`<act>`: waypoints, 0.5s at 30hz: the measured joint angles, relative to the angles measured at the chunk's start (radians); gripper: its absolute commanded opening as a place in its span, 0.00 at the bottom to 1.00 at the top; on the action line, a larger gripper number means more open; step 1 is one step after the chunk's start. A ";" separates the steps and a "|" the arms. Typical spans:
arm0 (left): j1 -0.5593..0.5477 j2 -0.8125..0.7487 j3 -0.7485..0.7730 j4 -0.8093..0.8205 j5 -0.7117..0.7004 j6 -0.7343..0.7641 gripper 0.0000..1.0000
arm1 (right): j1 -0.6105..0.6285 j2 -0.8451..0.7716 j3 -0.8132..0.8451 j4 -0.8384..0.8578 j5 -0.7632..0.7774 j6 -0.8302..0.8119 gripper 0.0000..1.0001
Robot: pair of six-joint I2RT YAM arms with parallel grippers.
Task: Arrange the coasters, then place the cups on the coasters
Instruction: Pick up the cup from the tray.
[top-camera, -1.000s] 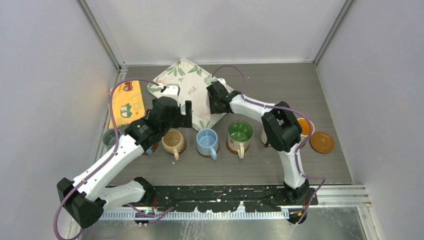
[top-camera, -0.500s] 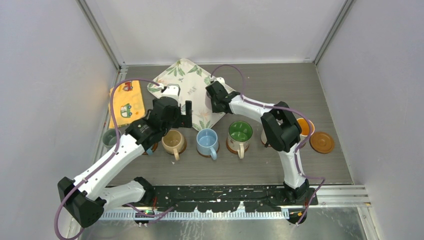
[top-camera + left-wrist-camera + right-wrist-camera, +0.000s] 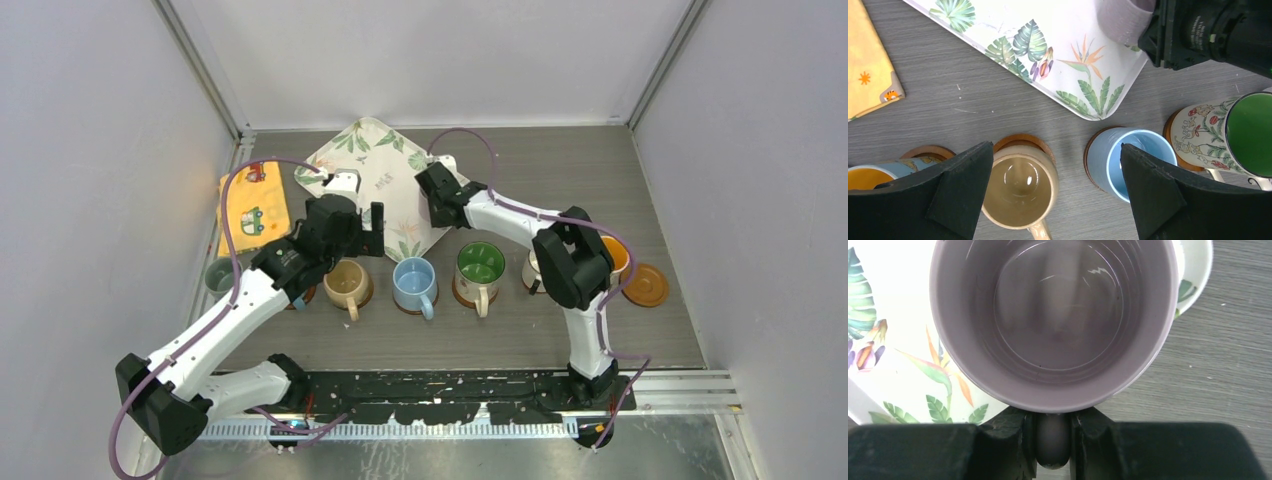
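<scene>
Two fingers of the right gripper point(image 3: 1053, 440) pinch the handle point(image 3: 1053, 452) of the mauve cup point(image 3: 1053, 325), closed tight on it. The cup stands upright over the corner of the tray point(image 3: 893, 340); whether it is lifted off I cannot tell. It is empty.

Held by the handle alone, the cup could swing or slip between the pads and tip. Its base could also catch the tray's raised lip if it is dragged sideways. One bare coaster point(image 3: 645, 285) lies at the right end of the row, the likely target. The right arm's elbow hangs over the cups near it, so a low sweep could knock the orange-inside cup point(image 3: 612, 252).

The left gripper point(image 3: 1055, 185) hovers with fingers point(image 3: 960, 195) spread wide, holding nothing, well above the tan cup point(image 3: 1020, 185) and blue cup point(image 3: 1128, 160). A drop there could bump either. Both sit on coasters and are empty, as is the green-inside cup point(image 3: 1248, 135).
</scene>
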 measured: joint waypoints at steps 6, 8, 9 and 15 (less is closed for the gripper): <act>0.000 0.000 -0.002 0.000 -0.001 0.000 1.00 | 0.000 -0.070 -0.016 -0.014 0.026 0.008 0.01; 0.000 0.000 -0.004 0.000 -0.002 0.000 1.00 | 0.000 -0.095 -0.016 -0.017 0.037 0.008 0.01; 0.000 0.000 -0.005 0.000 -0.003 0.000 1.00 | 0.000 -0.105 -0.016 -0.017 0.044 0.008 0.01; 0.000 0.000 -0.005 0.000 -0.002 -0.001 1.00 | -0.019 -0.176 -0.016 -0.038 0.076 0.016 0.01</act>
